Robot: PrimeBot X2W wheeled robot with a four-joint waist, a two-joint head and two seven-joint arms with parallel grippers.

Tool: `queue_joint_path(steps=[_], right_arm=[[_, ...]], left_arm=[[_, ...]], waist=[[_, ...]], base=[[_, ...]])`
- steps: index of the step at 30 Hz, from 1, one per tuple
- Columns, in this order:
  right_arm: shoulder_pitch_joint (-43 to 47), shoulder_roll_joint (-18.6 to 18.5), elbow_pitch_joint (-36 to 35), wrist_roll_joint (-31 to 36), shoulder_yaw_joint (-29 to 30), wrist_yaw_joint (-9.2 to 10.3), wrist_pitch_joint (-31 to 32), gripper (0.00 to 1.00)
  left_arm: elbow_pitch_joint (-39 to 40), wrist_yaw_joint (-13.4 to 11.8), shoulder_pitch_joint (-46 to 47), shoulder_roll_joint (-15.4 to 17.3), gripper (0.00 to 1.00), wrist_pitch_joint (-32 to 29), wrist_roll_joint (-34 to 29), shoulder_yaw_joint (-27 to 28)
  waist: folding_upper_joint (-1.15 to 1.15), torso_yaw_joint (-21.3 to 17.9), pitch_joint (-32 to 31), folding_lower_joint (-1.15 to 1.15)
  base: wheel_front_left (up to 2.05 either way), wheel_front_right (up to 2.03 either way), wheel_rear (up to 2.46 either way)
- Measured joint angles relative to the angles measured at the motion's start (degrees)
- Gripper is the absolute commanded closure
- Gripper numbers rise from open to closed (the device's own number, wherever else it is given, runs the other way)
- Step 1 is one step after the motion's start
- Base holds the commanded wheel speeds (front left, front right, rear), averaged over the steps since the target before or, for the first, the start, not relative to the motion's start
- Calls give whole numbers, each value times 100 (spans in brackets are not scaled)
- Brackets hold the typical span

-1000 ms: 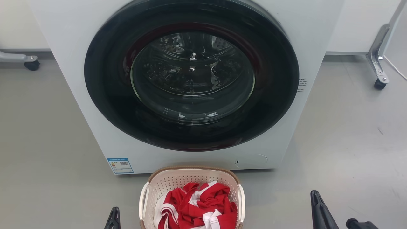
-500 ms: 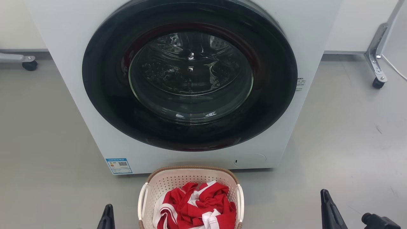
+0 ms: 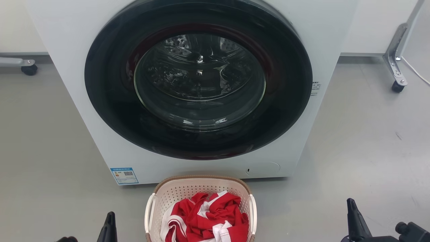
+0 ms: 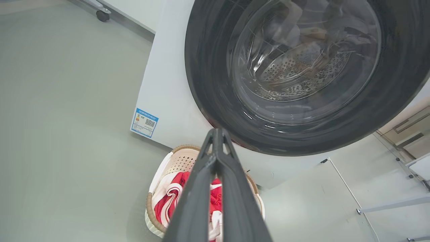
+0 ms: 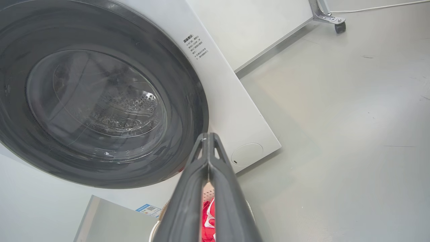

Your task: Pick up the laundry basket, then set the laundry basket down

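Note:
The laundry basket [image 3: 201, 178], cream-white and perforated with a brown rim and white loop handles, stands on the grey floor just in front of the washer. Crumpled red and white clothing [image 3: 206, 216] lies in it. My left gripper [image 3: 109, 228] is low at the basket's left, apart from the handle. Well off to the basket's right is my right gripper [image 3: 354, 218]. In the left wrist view the left gripper [image 4: 216, 132] has its fingertips pressed together above the basket [image 4: 176, 163]. The right gripper [image 5: 208, 136] is likewise shut on nothing.
The white front-loading washer [image 3: 84, 84] with its closed dark round door [image 3: 198, 80] rises right behind the basket. Wheeled metal frame legs stand at the far left [image 3: 28, 69] and far right [image 3: 398, 85]. A white cable [image 3: 415, 70] runs along the floor at right.
Both grippers have drifted outward from the basket, the left one leftward and the right one rightward. The basket stays on the floor; the head view has shifted slightly.

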State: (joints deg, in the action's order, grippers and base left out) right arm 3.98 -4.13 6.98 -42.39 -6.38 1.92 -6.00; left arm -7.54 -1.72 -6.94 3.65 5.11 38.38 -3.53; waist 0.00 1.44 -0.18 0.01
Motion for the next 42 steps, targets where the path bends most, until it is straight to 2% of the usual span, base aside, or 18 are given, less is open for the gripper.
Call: queue_joint_path(steps=[42], right_arm=[[-601, 119, 697, -3444, 978, -600, 877, 100]], left_arm=[[-657, 591, 792, -60, 100, -813, 3709, 627]], waist=[[0, -102, 20, 0]], base=[[0, 0, 0]])
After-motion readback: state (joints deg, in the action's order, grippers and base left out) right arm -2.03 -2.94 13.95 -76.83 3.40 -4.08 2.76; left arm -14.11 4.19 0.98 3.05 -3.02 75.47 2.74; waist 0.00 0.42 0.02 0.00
